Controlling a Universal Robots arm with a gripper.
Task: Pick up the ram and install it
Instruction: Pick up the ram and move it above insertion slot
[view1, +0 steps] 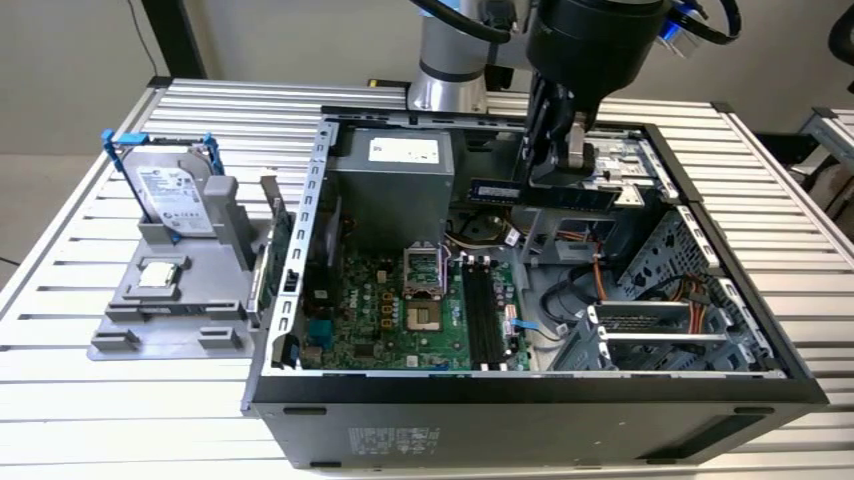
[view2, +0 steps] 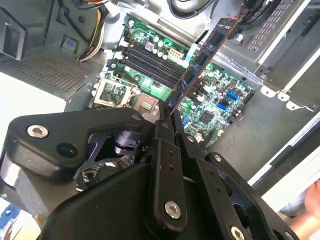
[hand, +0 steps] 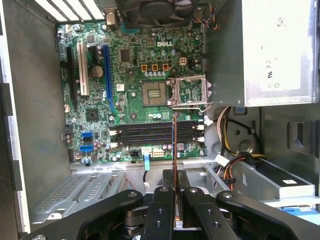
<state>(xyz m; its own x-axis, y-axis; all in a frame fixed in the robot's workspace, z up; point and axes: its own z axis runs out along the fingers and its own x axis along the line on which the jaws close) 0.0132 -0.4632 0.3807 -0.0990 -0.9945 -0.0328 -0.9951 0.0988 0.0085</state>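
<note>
My gripper is shut on the ram, a dark blue-green stick with dark chips. I hold it level above the open computer case, over the case's far side. In the second wrist view the ram sticks out from between the shut fingers, slanting over the green motherboard. In the first wrist view the ram shows edge-on as a thin line, crossing the long black memory slots below it. The slots lie beside the CPU socket, well under the stick.
A grey power supply fills the case's far corner. Orange and black cables and a drive cage sit on the exterior view's right. Outside the case, a grey stand holds a hard drive and a processor.
</note>
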